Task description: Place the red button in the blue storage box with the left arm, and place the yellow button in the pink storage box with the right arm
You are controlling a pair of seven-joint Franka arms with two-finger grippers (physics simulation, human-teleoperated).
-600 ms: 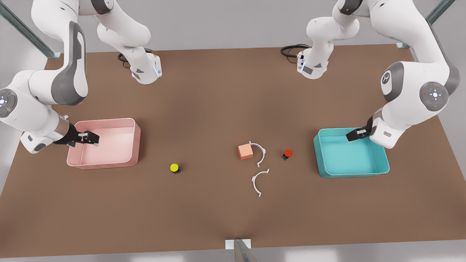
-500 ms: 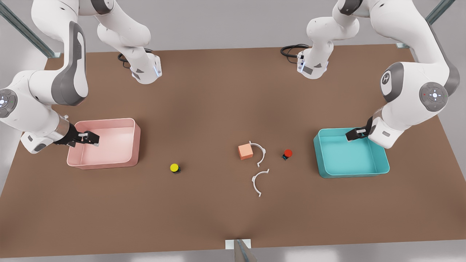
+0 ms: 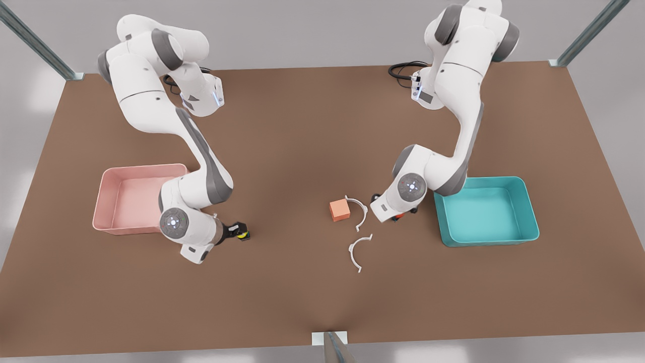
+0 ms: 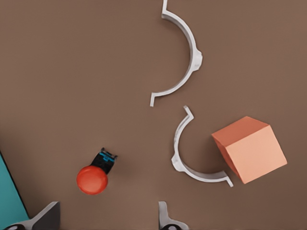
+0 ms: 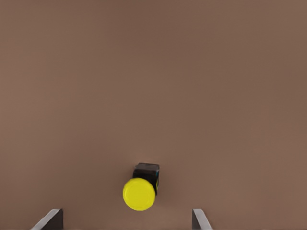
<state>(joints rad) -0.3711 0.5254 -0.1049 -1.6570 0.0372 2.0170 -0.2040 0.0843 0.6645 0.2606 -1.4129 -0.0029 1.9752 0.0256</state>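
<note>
My left gripper point(image 4: 105, 218) hangs over the red button point(image 4: 92, 178) at the front view's right, fingers point(image 4: 45, 216) spread wide, holding nothing; the button sits on the table point(image 3: 302, 292) between the fingertips' line, not touched. In the front view that button point(image 3: 399, 216) is mostly hidden under the arm's wrist, just left of the blue storage box point(image 3: 524, 232), which has nothing in it. My right gripper point(image 5: 127, 218) is low at the yellow button point(image 5: 139, 193), fingers point(image 5: 199, 219) wide apart, gripping nothing, button between them but apart from both. Front view shows the yellow button point(image 3: 244, 234) just at the gripper tip, right of the pink storage box point(image 3: 108, 224), which also has nothing in it. An orange-pink cube point(image 3: 339, 209) sits left of the red button, close beside one white curved clip point(image 3: 360, 212); a second white clip point(image 3: 356, 252) lies nearer the front edge.
</note>
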